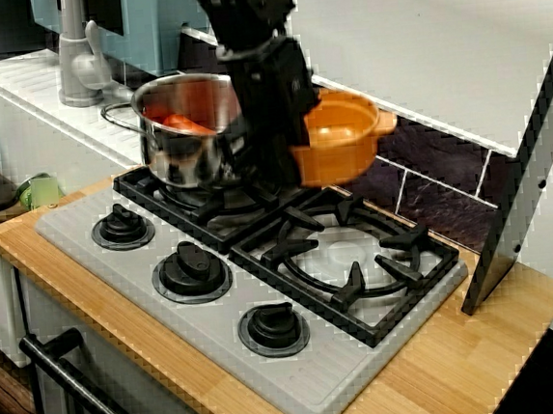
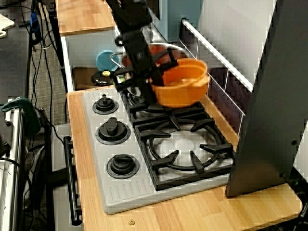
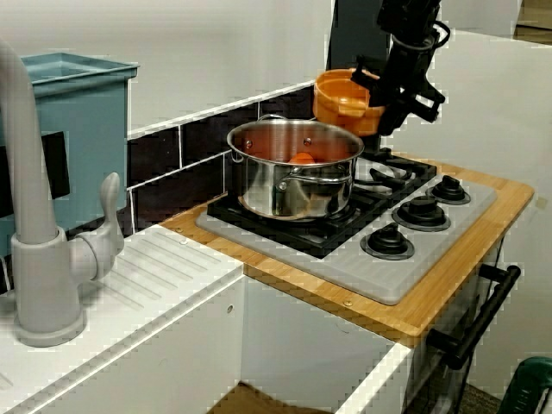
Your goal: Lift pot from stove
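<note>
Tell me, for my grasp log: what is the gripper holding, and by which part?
The gripper holds the small orange pot by its rim on the near side, clear above the stove.

I am looking at a play kitchen set up in a lab: a stove (image 1: 262,266) with knobs (image 1: 193,266) in a wooden counter (image 1: 446,376), a faucet (image 3: 34,216) over a white sink (image 3: 172,285), and loose cables (image 2: 41,38) beside it.
</note>
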### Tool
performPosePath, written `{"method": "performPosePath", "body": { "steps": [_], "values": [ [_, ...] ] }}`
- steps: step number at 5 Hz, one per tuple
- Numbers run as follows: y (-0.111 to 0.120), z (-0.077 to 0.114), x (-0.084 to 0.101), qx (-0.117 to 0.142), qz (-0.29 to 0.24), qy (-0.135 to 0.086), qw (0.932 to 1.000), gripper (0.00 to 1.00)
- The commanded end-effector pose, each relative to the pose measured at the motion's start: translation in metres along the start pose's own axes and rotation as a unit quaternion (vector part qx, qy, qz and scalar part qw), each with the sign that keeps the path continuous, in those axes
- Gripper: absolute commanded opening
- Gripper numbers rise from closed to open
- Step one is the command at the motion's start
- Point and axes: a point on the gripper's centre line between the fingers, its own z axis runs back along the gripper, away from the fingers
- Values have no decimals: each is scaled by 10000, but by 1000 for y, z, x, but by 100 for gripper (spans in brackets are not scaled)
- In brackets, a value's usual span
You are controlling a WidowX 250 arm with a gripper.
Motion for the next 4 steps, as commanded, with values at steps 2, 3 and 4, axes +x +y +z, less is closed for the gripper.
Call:
{"method": "performPosePath", "body": {
  "steps": [2, 3, 4],
  "values": [
    [16, 32, 4, 387, -27, -167, 9991, 0],
    [18, 41, 4, 416, -6, -236, 9989, 0],
    [18, 48, 3, 441, 7, -285, 9986, 0]
  ]
}}
